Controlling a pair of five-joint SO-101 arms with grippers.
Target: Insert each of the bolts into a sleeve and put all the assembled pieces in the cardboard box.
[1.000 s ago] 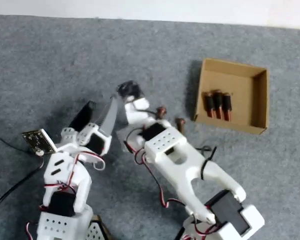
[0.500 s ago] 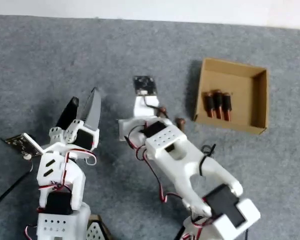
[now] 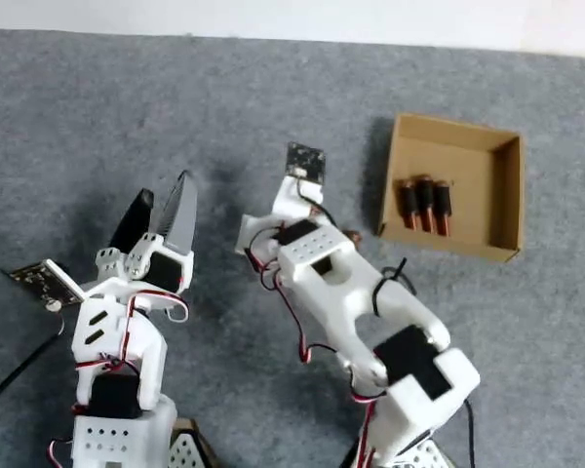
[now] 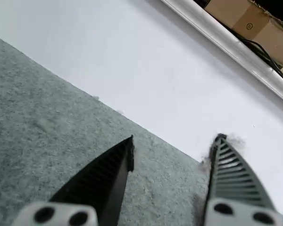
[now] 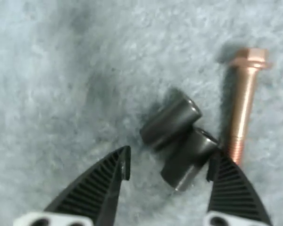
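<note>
Two dark sleeves [image 5: 172,120] [image 5: 188,153] lie side by side and touching on the grey carpet. A copper bolt [image 5: 243,101] lies just beside them. My right gripper [image 5: 170,160] hangs open right above them, with one sleeve between its fingers [image 5: 106,186] and not clamped. In the high view a bolt head [image 3: 352,235] shows beside the right arm's wrist [image 3: 305,162]. My left gripper [image 3: 161,210] stands open and holds nothing, off to the left over bare carpet [image 4: 37,127]. The cardboard box [image 3: 497,146] at the right holds three assembled pieces [image 3: 424,207].
The grey carpet [image 3: 127,107] covers the table and ends at a white strip [image 3: 273,15] along the far side. Red and black wires [image 3: 283,302] loop off the right arm's body. A black cable [image 3: 10,375] trails near the left arm's base.
The left arm pulled back to the left, away from the right arm, then stayed still. The right arm's wrist turned and shifted slightly towards the box, over the sleeves.
</note>
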